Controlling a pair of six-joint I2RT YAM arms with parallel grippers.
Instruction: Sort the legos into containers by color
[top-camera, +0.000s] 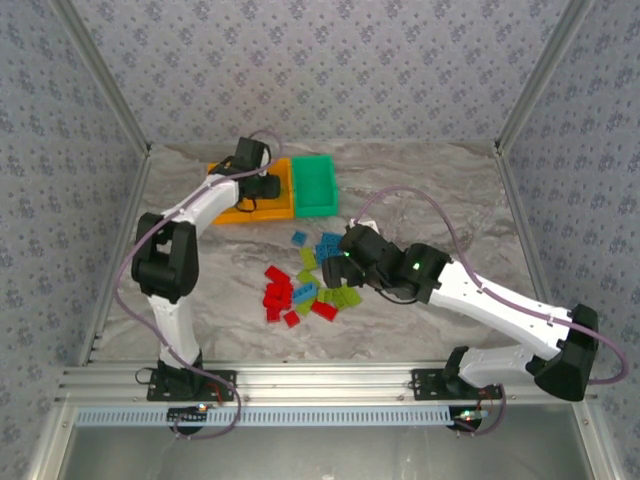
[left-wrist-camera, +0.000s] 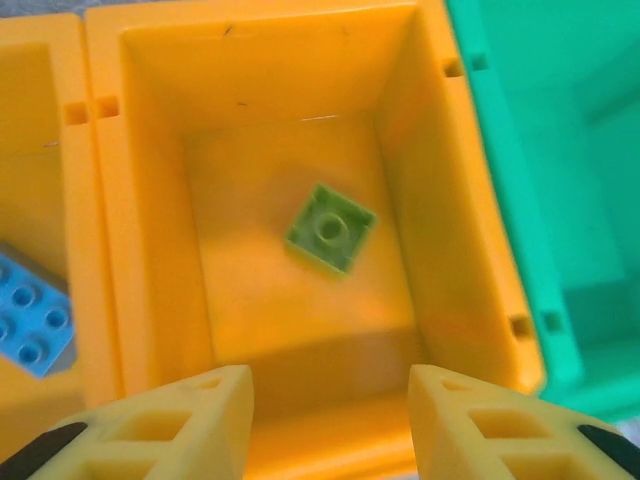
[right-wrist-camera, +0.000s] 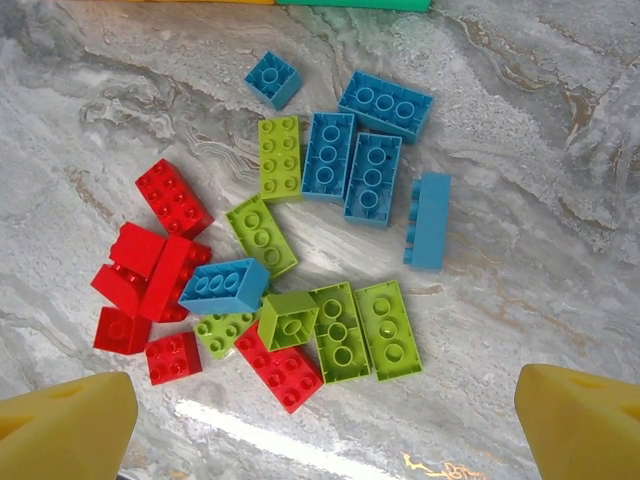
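Legos, small studded plastic bricks in blue, red and lime green, lie in a loose heap on the grey marbled table. The heap is directly below the right gripper, whose yellow fingers are spread wide with nothing between them, so the right arm is plainly the nearer one. Closest to that gripper are two long lime green bricks, side by side and touching. Their long axes point away from the wrist, across the line joining the fingers (a favourable lie for a pinch over the short width). A small lime green brick and a long red brick crowd their left flank, so a finger descending there would likely foul them.

The containers, three joined open-top plastic bins, stand well apart at the far side. The left gripper hovers over the middle orange bin, fingers parted and holding nothing. A square lime green brick rests on that bin's floor, a blue brick lies in the neighbouring orange bin, and the green bin adjoins on the other side.
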